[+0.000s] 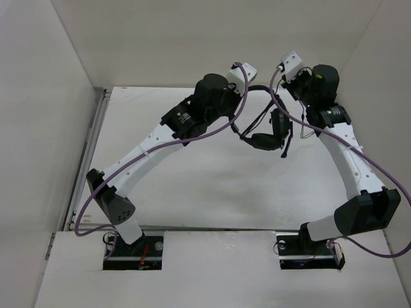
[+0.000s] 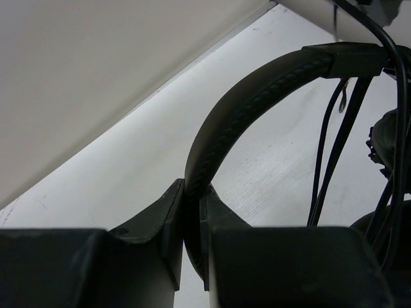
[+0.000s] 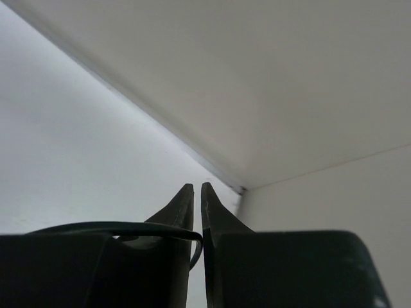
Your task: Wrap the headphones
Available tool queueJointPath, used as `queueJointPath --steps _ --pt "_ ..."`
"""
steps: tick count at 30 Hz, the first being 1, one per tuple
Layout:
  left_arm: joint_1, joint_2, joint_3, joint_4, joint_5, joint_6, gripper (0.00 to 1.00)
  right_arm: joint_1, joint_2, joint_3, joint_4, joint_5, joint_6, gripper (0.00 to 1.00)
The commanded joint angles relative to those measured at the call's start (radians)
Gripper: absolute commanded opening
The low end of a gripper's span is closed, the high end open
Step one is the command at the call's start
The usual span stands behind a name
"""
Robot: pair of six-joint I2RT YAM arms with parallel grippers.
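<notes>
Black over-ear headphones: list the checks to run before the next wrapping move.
1. Left gripper clamped on the black stitched headband: ok.
2. Headphones clear of the white table: ok.
3. Thin black cable draped across the right gripper, curling between its jaws: ok.
4. Right gripper pinching that cable: cannot tell; jaws nearly together.
5. Cable's free end located: cannot tell.

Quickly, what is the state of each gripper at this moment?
Left gripper: closed on the headband of the headphones.
Right gripper: jaws nearly together, thin cable at the gap; whether it grips cannot be told.
</notes>
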Motion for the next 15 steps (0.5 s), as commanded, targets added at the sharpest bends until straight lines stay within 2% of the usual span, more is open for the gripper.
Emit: queueJointPath --steps 1,4,8,11,15 --pt "-0.018 -0.066 0.115 0.043 0.062 -0.067 0.0 -0.068 0.002 0.073 -0.074 -0.304 0.336 0.16" --pt "-0.032 -0.062 0.175 0.037 0.071 -0.076 0.0 -0.116 0.007 0.061 -0.068 -0.53 0.539 0.16" --pt "-0.052 -0.042 0.278 0.025 0.087 -0.087 0.0 -0.144 0.002 -0.037 0.074 -0.766 0.81 0.21" --pt "-0.063 -0.013 0.373 0.025 0.101 -0.099 0.0 -0.141 -0.003 -0.16 0.284 -0.897 1.068 0.24" --pt "-0.065 0.036 0.502 0.025 0.113 -0.125 0.0 -0.106 -0.013 -0.309 0.577 -0.978 1.37 0.3"
